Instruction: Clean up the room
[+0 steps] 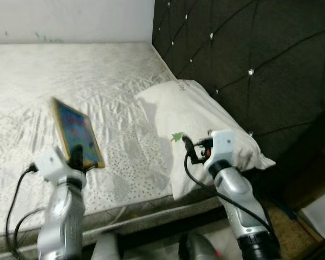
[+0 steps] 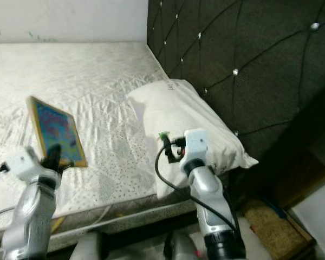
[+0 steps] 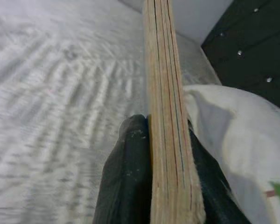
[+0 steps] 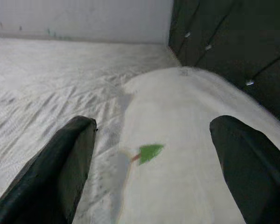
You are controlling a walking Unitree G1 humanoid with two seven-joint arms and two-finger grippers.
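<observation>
A thin book (image 1: 76, 131) with a yellow border and a colourful cover is held upright over the near part of the mattress. My left gripper (image 1: 78, 157) is shut on its lower edge. In the left wrist view the book's page edge (image 3: 165, 116) runs between the two black fingers (image 3: 128, 177). My right gripper (image 1: 188, 146) is open, with nothing between its fingers (image 4: 60, 172), and hovers over the near end of a white pillow (image 1: 197, 116). The pillow lies against the headboard and carries a small green mark (image 4: 150, 151).
A white quilted mattress (image 1: 70, 76) stretches back to a pale wall. A dark tufted headboard (image 1: 249, 54) rises on the right. The bed's front edge (image 1: 151, 214) runs below my arms. A brown mat (image 1: 292, 227) lies on the floor at the lower right.
</observation>
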